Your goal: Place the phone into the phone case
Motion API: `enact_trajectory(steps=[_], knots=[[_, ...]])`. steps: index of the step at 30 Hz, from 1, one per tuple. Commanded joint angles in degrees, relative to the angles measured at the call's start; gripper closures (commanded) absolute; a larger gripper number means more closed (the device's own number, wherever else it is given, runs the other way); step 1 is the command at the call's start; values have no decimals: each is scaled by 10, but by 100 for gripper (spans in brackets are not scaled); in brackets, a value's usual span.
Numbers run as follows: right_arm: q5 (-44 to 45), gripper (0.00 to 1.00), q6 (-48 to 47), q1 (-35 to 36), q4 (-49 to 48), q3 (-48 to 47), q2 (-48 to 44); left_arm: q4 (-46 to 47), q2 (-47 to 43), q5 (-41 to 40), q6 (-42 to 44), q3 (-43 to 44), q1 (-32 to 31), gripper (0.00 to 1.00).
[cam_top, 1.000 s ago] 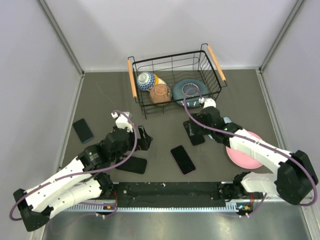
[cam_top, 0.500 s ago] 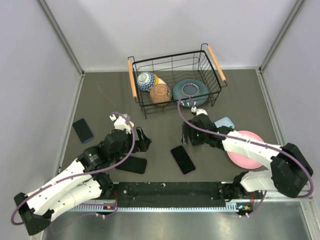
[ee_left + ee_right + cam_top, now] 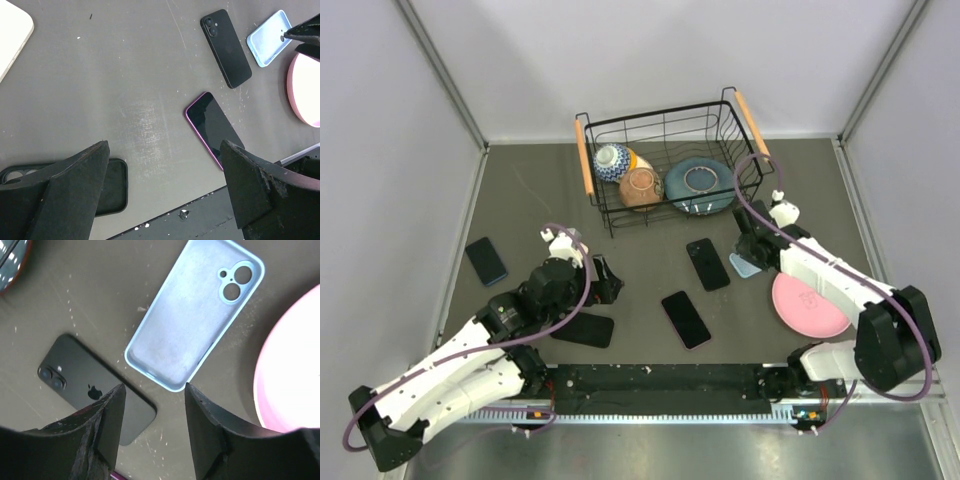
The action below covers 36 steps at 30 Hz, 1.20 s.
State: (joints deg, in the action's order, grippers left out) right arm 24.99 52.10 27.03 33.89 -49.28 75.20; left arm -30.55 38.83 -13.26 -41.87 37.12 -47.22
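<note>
Basically, right claw (image 3: 154, 396) hung part-open and empty above blue case (image 3: 195, 315); best bet was straddling its long edges.

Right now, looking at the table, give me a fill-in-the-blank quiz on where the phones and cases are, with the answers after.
1. The light blue phone case lies between the black phone and the pink ____.
2. The black phone lies face ____, its camera lenses showing.
3. The purple-edged phone lies with its ____ up.
4. The left hand is wide ____, holding nothing.
Answers: plate; down; screen; open.
</note>
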Motion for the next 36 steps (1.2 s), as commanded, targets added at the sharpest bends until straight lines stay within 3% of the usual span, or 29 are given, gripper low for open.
enact_trajectory(steps=[1, 7, 14, 32, 36], knots=[[51, 54, 90, -17, 63, -49, 47, 10, -14, 0, 3, -2, 3, 3], [42, 57, 184, -25, 143, -99, 119, 2, -18, -11, 9, 0, 3, 3], [48, 59, 247, -26, 159, -96, 145, -7, -26, -13, 14, 1, 3, 4], [44, 58, 296, -28, 157, -81, 188, -7, -29, -23, 18, -5, 3, 3], [28, 64, 288, -28, 133, -77, 203, -6, -28, -21, 20, -6, 3, 3]])
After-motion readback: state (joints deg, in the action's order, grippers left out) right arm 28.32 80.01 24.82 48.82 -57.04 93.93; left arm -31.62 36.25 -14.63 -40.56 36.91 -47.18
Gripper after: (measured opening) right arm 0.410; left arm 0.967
